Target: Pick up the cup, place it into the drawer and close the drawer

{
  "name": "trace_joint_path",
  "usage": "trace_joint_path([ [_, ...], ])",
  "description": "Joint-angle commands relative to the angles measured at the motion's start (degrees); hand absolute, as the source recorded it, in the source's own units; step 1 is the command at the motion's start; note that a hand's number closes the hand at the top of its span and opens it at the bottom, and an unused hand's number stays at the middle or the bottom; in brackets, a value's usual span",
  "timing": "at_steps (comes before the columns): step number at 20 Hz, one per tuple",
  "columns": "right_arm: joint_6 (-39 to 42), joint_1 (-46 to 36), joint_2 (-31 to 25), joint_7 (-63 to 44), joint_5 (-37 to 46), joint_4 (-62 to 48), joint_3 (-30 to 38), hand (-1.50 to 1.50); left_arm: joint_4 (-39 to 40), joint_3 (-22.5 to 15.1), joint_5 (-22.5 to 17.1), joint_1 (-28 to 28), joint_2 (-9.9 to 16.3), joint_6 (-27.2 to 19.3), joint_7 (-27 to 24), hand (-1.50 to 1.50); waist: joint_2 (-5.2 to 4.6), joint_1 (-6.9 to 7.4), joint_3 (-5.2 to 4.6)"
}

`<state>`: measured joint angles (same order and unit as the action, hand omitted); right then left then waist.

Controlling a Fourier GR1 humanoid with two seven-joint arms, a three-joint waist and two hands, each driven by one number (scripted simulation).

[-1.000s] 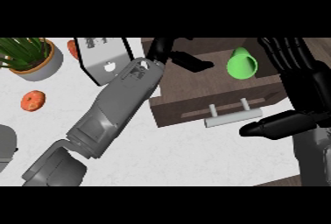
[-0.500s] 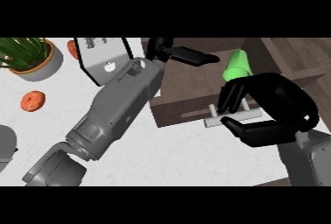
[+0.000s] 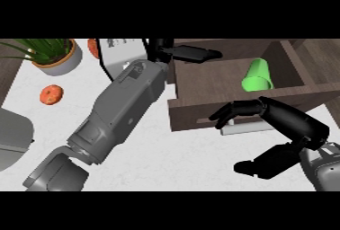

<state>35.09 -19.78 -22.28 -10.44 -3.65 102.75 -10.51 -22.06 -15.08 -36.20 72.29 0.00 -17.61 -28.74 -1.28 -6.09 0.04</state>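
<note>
Green and lying on its side, the cup (image 3: 257, 75) is resting inside the open drawer (image 3: 232, 96), toward the drawer's right wall, with nothing holding it. So the placing looks done, and closing the drawer is what is left.

At the drawer's front panel, the right robot hand (image 3: 275, 117) is reaching with relaxed, gripping-nothing fingers lying against the pale handle (image 3: 242, 129), thumb hanging below the drawer. That placing suits a push on the front. At the drawer's back left corner, the left robot hand (image 3: 189, 53) is lying with fingers stretched out straight over the rim, also gripping nothing, perhaps steadying the frame.

Left of the drawer, on the white table (image 3: 166, 161), are sitting a potted plant (image 3: 50, 51) and an orange round thing (image 3: 50, 94).
</note>
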Motion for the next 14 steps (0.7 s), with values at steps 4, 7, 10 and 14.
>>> trace_joint_path([
  [4, -7.1, 4.4, -0.1, 7.8, 20.0, -8.8, -5.3, -1.50, -0.9, 1.2, -1.9, -2.7, 0.0, 2.3, -3.7, -1.50, 0.52, 5.19, 0.05],
  [7, -10.6, 3.8, 1.2, 11.5, 25.9, -16.4, -8.3, -1.50, -2.1, 1.9, -2.3, -5.2, 1.1, 3.9, -4.4, -1.50, 0.66, 6.38, 0.03],
  [10, -12.3, 0.1, 3.3, 14.2, 30.1, -27.7, -11.4, -1.50, -4.3, 1.4, -2.0, -7.8, 0.8, 4.9, -4.6, -1.50, 0.73, 7.97, 0.03],
  [14, -15.6, -6.5, 6.6, 16.7, 34.2, -41.6, -11.9, 1.50, -7.4, 2.8, -2.9, -10.4, 5.5, 7.4, -3.4, -1.50, 0.71, 9.52, 0.04],
])
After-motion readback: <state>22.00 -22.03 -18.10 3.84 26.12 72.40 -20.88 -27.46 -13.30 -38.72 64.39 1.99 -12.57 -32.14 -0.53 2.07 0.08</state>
